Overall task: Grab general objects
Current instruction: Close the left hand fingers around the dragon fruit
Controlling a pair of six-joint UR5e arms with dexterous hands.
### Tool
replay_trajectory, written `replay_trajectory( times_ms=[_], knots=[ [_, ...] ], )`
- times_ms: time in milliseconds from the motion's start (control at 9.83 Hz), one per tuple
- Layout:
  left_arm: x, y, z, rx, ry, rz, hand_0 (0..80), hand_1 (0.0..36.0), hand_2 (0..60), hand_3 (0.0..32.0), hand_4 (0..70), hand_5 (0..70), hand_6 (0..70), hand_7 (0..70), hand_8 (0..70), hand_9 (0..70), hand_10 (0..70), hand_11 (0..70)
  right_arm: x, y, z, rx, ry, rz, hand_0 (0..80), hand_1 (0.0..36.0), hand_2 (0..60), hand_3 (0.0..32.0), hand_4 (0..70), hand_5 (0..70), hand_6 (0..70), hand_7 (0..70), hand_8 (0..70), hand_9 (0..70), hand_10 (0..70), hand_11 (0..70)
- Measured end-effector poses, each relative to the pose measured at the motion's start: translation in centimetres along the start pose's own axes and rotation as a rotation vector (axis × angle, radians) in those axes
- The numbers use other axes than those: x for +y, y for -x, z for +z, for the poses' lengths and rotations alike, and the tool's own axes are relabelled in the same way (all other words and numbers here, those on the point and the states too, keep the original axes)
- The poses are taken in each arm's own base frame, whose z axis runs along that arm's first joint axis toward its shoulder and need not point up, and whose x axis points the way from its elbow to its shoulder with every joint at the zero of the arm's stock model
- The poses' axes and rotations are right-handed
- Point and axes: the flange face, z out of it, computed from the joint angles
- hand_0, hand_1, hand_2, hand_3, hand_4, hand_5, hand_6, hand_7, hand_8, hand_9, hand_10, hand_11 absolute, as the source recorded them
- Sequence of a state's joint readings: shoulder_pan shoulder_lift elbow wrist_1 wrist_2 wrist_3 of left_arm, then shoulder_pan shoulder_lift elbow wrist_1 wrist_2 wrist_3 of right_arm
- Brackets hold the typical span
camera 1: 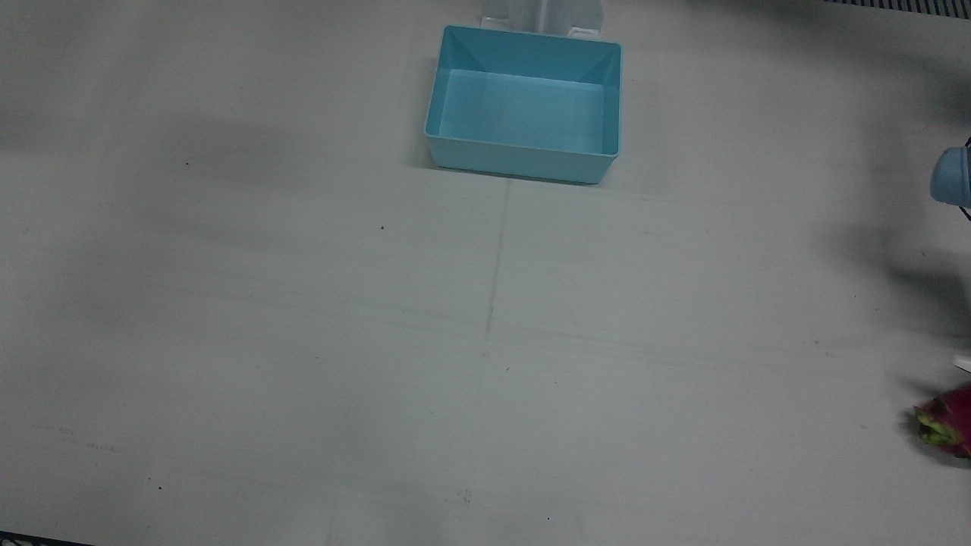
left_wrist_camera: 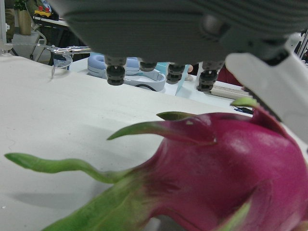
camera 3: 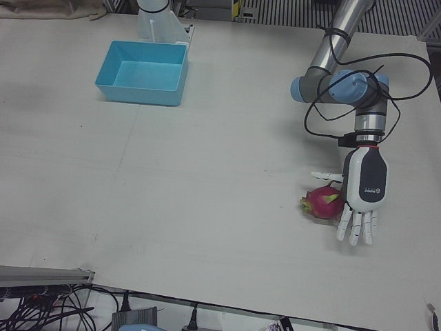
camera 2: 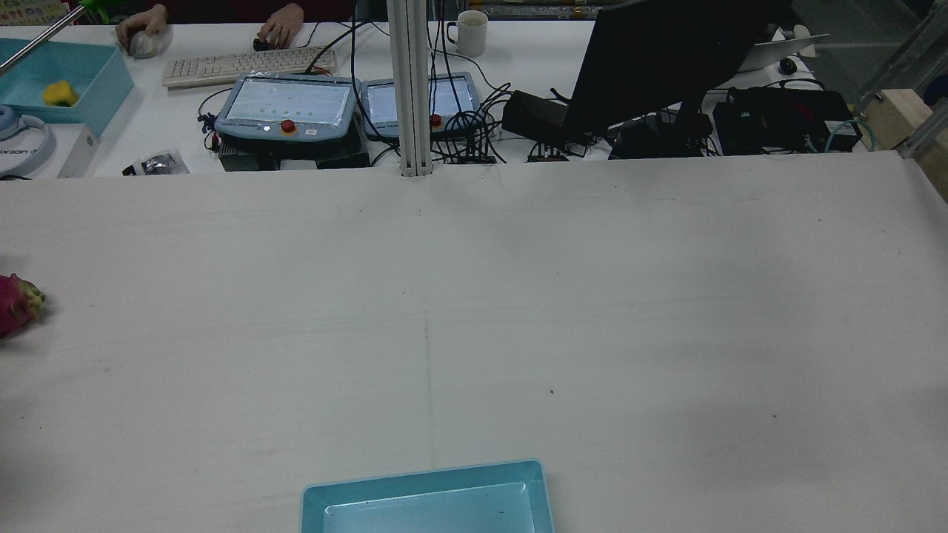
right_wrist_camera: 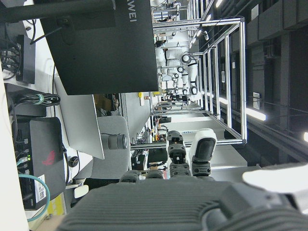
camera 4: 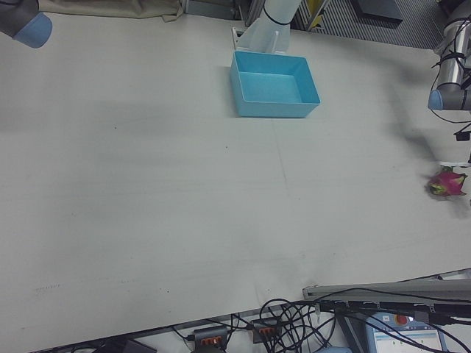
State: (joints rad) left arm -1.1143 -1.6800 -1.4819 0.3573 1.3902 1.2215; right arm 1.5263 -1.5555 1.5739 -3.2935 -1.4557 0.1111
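Note:
A pink dragon fruit (camera 3: 321,202) with green scales lies on the white table near its edge on my left side; it also shows as the dragon fruit (camera 1: 948,421), (camera 2: 16,305), (camera 4: 447,182). My left hand (camera 3: 364,196) hangs right beside it, palm toward the fruit, fingers straight and apart, thumb (camera 3: 324,175) spread above the fruit. In the left hand view the fruit (left_wrist_camera: 226,178) fills the lower right, with the fingertips (left_wrist_camera: 115,75) above it and apart from it. My right hand (right_wrist_camera: 187,202) shows only in its own view, off the table, holding nothing.
A light blue bin (camera 3: 138,94), holding nothing, stands at the table's robot side, centred (camera 1: 523,164). Beyond the far edge is a desk with a keyboard (camera 2: 248,65), teach pendants (camera 2: 285,107), a monitor (camera 2: 666,52) and a person's hands (camera 2: 280,28). A post (camera 2: 411,89) rises there.

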Motion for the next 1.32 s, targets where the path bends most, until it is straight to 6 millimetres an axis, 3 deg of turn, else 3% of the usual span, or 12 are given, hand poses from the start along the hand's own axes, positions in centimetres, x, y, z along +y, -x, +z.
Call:
replay_trajectory(
  times_ms=[203,712,1220,1322],
  knots=[
    [0.1,0.5,0.2,-0.004,0.003,0.002,51.9,20.3,1.8,8.8,0.0,3.0,0.0,10.7,0.7,0.7,0.0,0.0,0.0,0.0,0.0,0.000,0.000,0.000,0.0,0.0,0.0,0.0,0.0,0.0,0.0,0.0,0.0,0.0,0.0,0.0],
    [0.7,0.8,0.3,-0.004,0.016,0.005,52.3,20.3,2.9,4.6,0.0,4.5,0.0,12.6,1.5,1.1,0.0,0.0,0.0,0.0,0.0,0.000,-0.001,0.000,0.0,0.0,0.0,0.0,0.0,0.0,0.0,0.0,0.0,0.0,0.0,0.0],
    [1.0,0.9,0.4,-0.002,0.022,0.006,52.3,20.4,3.8,6.0,0.0,4.5,0.0,12.7,2.1,1.1,0.0,0.0,0.0,0.0,0.0,0.000,0.000,0.000,0.0,0.0,0.0,0.0,0.0,0.0,0.0,0.0,0.0,0.0,0.0,0.0],
    [1.0,0.9,0.4,-0.001,0.020,0.007,52.1,19.4,1.6,2.0,0.0,4.3,0.0,13.7,2.5,1.3,0.0,0.0,0.0,0.0,0.0,0.000,0.000,0.000,0.0,0.0,0.0,0.0,0.0,0.0,0.0,0.0,0.0,0.0,0.0,0.0]
  ],
)
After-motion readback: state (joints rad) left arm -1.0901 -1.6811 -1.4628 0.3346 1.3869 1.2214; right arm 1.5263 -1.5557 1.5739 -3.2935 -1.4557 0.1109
